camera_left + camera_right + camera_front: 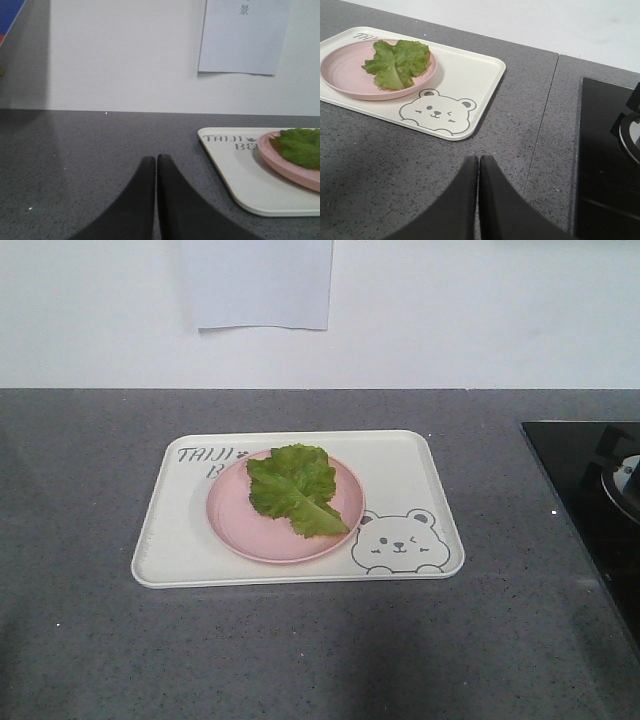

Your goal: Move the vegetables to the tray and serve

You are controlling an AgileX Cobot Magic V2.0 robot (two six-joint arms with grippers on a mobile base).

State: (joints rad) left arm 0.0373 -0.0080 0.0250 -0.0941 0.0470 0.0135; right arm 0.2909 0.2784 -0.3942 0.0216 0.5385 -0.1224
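A green crinkly lettuce leaf, the vegetables [293, 488] [397, 62] [300, 146], lies on a round pink plate [236, 520] [342, 75] [287, 165]. The plate stands on the cream-white tray [410, 480] [470, 75] [240, 172] with the bear face. No gripper shows in the front view. My left gripper [156, 159] is shut and empty, low over the counter to the left of the tray. My right gripper [478, 159] is shut and empty, over the counter in front of the tray's bear corner.
The grey speckled counter [90, 490] runs up to a white wall with a paper sheet [258, 285] [244, 35]. A black cooktop [590, 490] [607, 165] with a pan edge lies right of the tray. A counter seam [542, 125] runs between tray and cooktop.
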